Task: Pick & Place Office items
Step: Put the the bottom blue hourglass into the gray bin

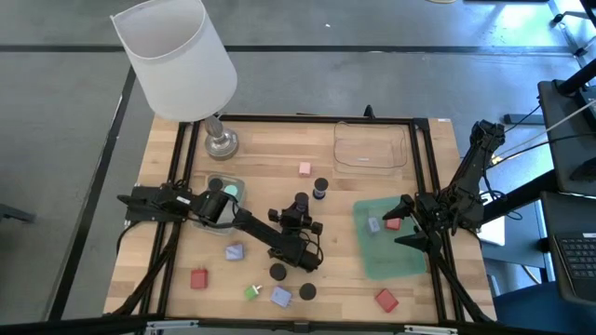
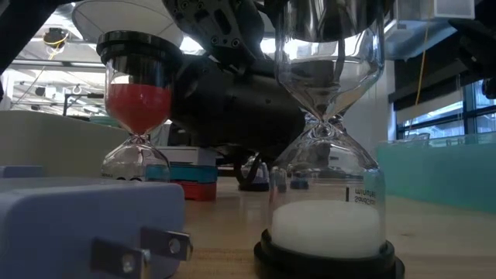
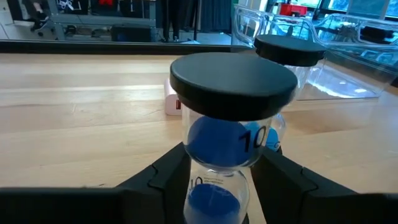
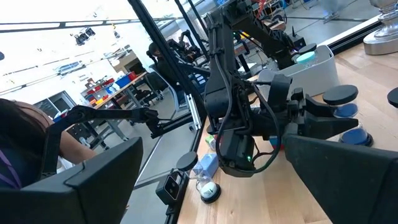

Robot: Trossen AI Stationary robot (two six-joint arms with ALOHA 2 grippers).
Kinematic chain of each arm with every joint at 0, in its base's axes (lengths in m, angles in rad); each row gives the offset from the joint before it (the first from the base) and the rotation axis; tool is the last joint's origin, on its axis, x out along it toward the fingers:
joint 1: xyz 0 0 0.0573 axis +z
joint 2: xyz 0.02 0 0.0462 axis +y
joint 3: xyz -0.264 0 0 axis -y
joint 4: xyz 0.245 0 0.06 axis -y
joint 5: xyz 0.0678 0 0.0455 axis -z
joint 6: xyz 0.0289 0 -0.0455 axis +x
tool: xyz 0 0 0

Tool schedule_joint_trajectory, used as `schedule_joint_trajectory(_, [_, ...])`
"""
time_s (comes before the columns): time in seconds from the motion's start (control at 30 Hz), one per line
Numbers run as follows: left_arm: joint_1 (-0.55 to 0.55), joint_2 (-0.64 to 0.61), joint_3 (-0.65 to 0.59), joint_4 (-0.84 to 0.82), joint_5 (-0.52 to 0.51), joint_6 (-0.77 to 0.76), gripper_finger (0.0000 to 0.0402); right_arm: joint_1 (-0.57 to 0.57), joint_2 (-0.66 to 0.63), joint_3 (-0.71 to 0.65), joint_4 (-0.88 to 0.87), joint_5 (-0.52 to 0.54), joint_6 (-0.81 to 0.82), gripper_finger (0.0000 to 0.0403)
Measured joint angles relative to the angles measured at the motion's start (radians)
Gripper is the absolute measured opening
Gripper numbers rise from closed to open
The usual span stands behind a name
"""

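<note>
The step in hand looks like moving the blue sand timer [image 3: 233, 93], which stands upright about the middle of the table, well apart from the green tray [image 1: 382, 270] at the right edge where a lilac block [image 1: 373, 224] and a red block [image 1: 392, 221] already lie. To do it well, the hold should stay at the timer's narrow waist, under the upper bulb, so the glass cannot slip down. The lift should go straight up before any travel, because a second black-capped timer [image 3: 289, 50] stands just beyond it and a pink block [image 3: 172, 102] lies near, towards the far edge. The left end effector [image 3: 221, 177] is part open, its two dark fingers [image 3: 163, 177] pressed to either side of the blue timer's waist; whether the timer's base rests on the table is hidden. The right end effector [image 1: 402, 221] hangs over the green tray with its fingers spread wide and nothing between them.
</note>
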Motion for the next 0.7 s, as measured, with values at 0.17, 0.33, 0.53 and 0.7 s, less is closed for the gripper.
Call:
schedule_joint_trajectory(0.17, [0.000, 0.000, 0.000, 0.000, -0.004, 0.000, 0.0186, 0.000, 0.000, 0.000, 0.000, 0.000, 0.000, 0.0400])
schedule_joint_trajectory(0.33, [-0.022, 0.002, 0.005, -0.001, -0.035, 0.041, 0.0218, 0.000, 0.000, 0.000, 0.000, 0.000, 0.000, 0.0400])
schedule_joint_trajectory(0.53, [-0.055, 0.003, 0.018, -0.003, -0.038, 0.076, 0.0267, 0.000, 0.000, 0.000, 0.000, 0.000, 0.000, 0.0400])
schedule_joint_trajectory(0.7, [-0.070, 0.003, 0.041, -0.013, -0.033, 0.083, 0.0305, 0.000, 0.000, 0.000, 0.000, 0.000, 0.000, 0.0400])
